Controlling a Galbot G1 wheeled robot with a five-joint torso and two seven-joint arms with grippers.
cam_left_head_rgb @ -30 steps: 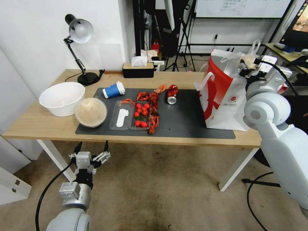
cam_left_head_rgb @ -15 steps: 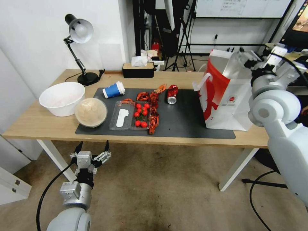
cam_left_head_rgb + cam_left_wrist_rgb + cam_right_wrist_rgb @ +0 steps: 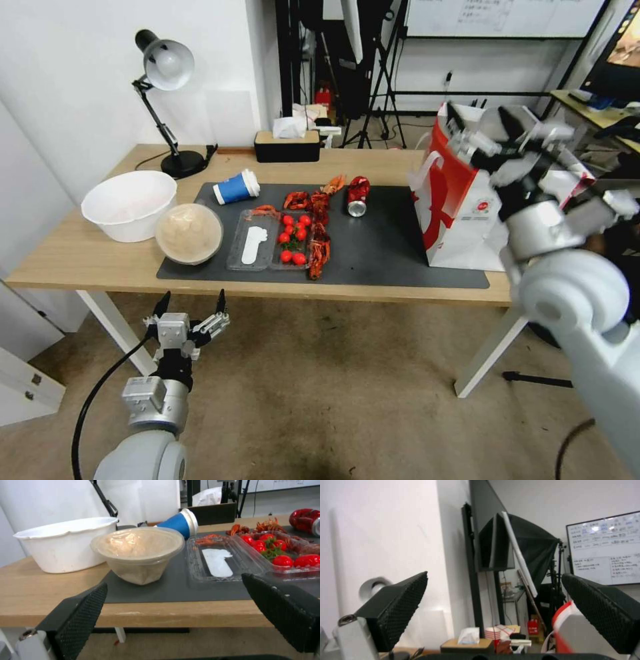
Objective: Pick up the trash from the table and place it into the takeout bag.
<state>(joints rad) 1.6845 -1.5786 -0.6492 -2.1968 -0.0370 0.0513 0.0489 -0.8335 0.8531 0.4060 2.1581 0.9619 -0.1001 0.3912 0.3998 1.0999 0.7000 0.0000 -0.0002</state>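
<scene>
Right tool (image 3: 497,143), fingers spread wide and empty, is hovering over the large white-and-red paper takeout bag (image 3: 460,200) at three o'clock on the light-wood table (image 3: 87,257), while the blue paper cup (image 3: 235,187) and round beige tub (image 3: 189,233) at nine o'clock are waiting; left tool (image 3: 192,308), open, is idling below the table edge.

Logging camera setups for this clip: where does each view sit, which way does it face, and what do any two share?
Head view: above the table, looking down; left gripper open below the near edge, right gripper open above the takeout bag.
Left wrist view: at the table's edge, facing the beige tub and blue cup; own fingers frame it.
Right wrist view: high, facing the room's back wall; bag's edge low.
Shared: head and left wrist views show tub, cup, tomatoes.
</scene>
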